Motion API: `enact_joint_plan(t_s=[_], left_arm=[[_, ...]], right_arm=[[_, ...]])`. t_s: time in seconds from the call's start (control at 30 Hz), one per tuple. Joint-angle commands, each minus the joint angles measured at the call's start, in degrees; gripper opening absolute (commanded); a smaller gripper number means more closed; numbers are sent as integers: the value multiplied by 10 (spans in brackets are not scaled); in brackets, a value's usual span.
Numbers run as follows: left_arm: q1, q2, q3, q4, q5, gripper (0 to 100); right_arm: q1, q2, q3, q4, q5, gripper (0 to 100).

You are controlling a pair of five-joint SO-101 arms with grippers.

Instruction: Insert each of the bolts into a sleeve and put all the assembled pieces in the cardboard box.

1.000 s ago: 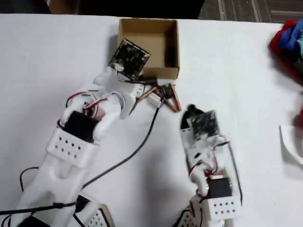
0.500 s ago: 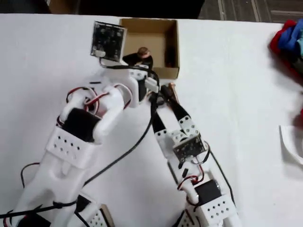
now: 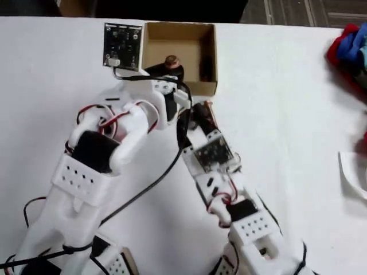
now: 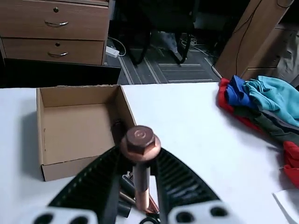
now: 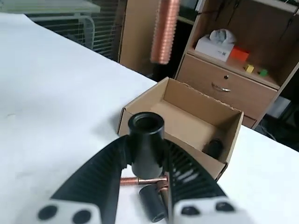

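Currently left gripper (image 4: 139,158) clamping copper bolt (image 4: 140,140), holding it upright, hex head up, near cardboard box (image 3: 179,25). Right gripper (image 5: 145,149) squeezing black sleeve (image 5: 145,140), keeping it upright, open end facing up, on table side of box. Bolt's threaded end hanging above sleeve, not touching it. Black piece (image 5: 215,148) lying inside box, in corner. Loose bolt (image 5: 140,181) and loose sleeve (image 5: 153,203) lying on table beside box. Cloth pile (image 4: 261,105) sitting well apart.
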Motion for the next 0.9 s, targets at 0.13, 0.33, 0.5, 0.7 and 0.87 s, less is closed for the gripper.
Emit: enact_joint_plan(t_s=[0.13, 0.33, 0.5, 0.7, 0.87], left_arm=[[8, -3, -31, 1, 1, 25], [8, -2, -31, -4, 1, 25], [8, -2, -32, -16, 1, 25], [9, 19, -33, -23, -31, 25], [36, 48, -34, -36, -62, 25]], right_arm=[[17, 32, -99, 6, -198, 22], [19, 32, -113, 51, -196, 22], [16, 32, -113, 54, -196, 22], [15, 32, -114, 54, -196, 22], [16, 29, -114, 55, -196, 22]])
